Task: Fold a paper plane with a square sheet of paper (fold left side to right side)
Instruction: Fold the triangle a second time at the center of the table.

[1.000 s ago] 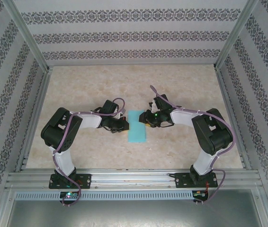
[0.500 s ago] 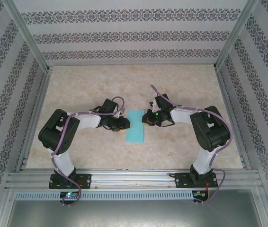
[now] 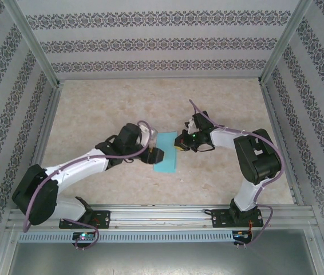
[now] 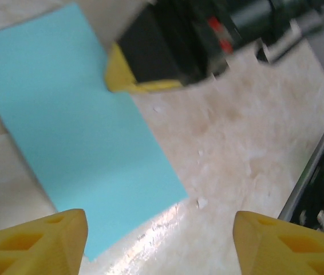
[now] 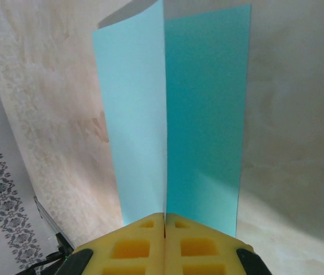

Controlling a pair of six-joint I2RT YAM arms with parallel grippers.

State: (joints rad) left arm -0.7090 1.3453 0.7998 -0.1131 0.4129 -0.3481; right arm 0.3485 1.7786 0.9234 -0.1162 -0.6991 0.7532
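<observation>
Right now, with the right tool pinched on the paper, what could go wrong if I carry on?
1. The right tool is shut on the edge of the sheet of paper with one layer lifted, so a pull may reopen the fold or drag the sheet.
2. The left tool stands open by the sheet and seems not to pin it, so it may slide.
3. Both tools sit close together and could collide.

A folded turquoise sheet of paper (image 3: 168,158) lies as a narrow strip on the beige table (image 3: 225,103), between the two arms. The left gripper (image 3: 157,155) sits at its left edge, the right gripper (image 3: 180,144) at its right edge, farther back.
</observation>
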